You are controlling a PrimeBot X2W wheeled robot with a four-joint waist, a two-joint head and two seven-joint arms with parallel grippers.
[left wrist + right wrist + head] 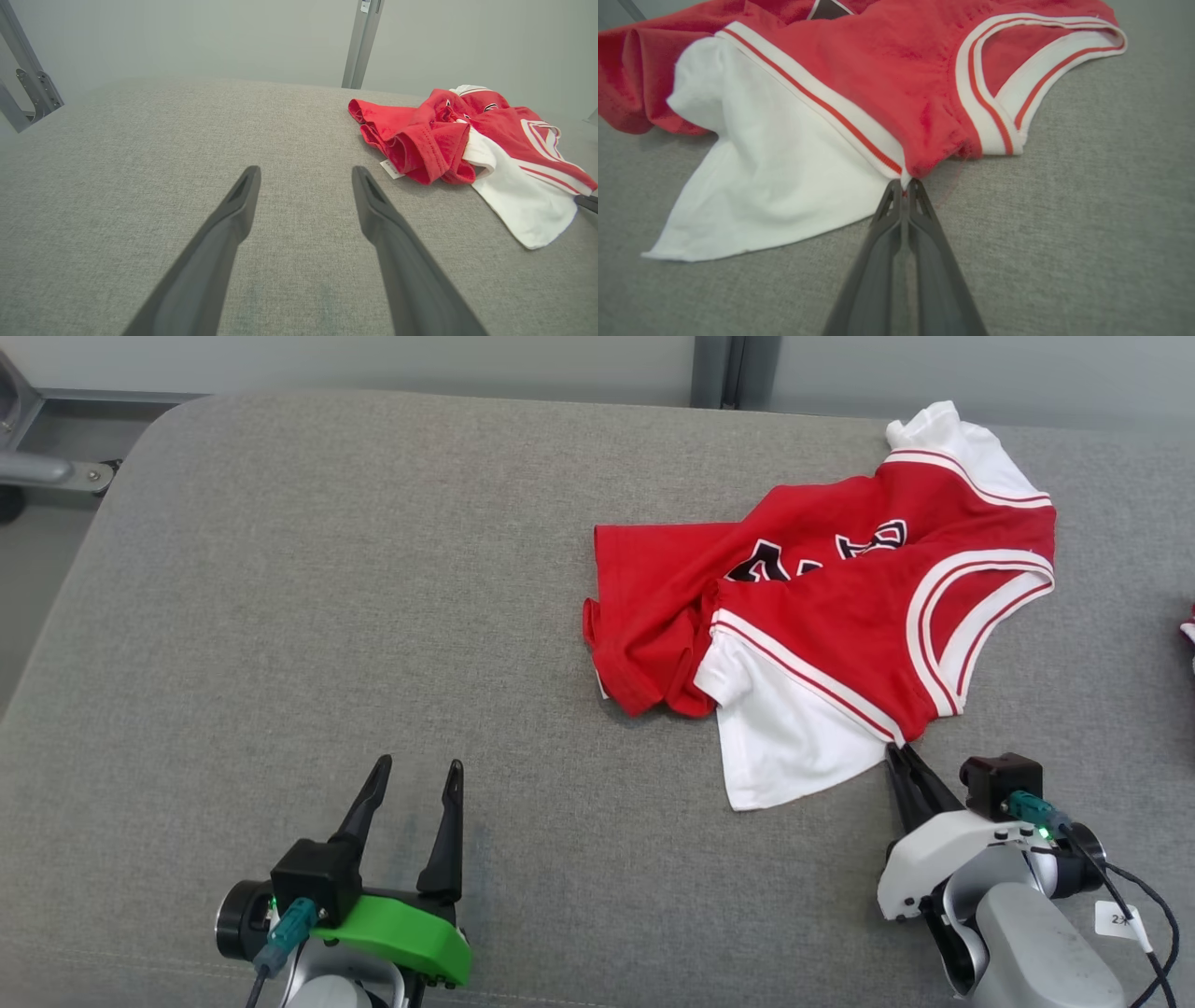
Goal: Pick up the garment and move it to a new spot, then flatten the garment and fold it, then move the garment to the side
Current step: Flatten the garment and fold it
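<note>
Surface: grey woven-fabric worktop (327,569) with a rounded far-left corner.
Task item: red-and-white jersey garment (840,607); red body, white short sleeves, white trim with red stripes, dark lettering partly lost in the folds.
Garment position: far right part of the worktop, crumpled rather than flat. The red hem is bunched at its left side. One white sleeve is spread toward the robot, and the other lies at the far corner.
Right hand (898,751): clenched, both dark fingers pressed together, grasping the garment's near edge where the white sleeve, striped trim and red body meet. The right wrist view shows cloth pinched between the tips.
Lift: cannot tell whether the pinched edge is off the worktop.
Left hand (418,765): released, fingers spread apart over bare worktop at the near left, well apart from the garment.
Tag: small white label (391,169) poking out under the bunched red hem, seen in the left wrist view.
Background: grey metal post (719,369) beyond the far edge.
Right edge: small red-and-white scrap (1189,630), too little showing to identify.
</note>
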